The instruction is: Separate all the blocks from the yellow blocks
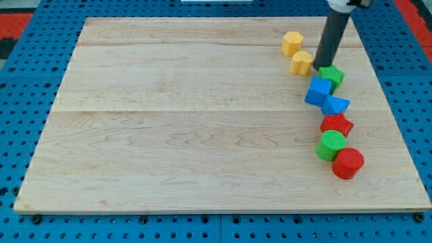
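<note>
Two yellow blocks sit near the view's top right: a yellow hexagon-like block (292, 43) and a second yellow block (302, 63) just below it. My tip (320, 66) stands between the second yellow block and a green star block (331, 75), close to both. Below run a blue cube (318, 91), a blue triangular block (335, 104), a red star block (336, 125), a green cylinder (331, 145) and a red cylinder (347, 163), in a chain down the right side.
The blocks lie on a pale wooden board (189, 121) that rests on a blue perforated table (20, 121). The board's right edge runs close to the chain of blocks.
</note>
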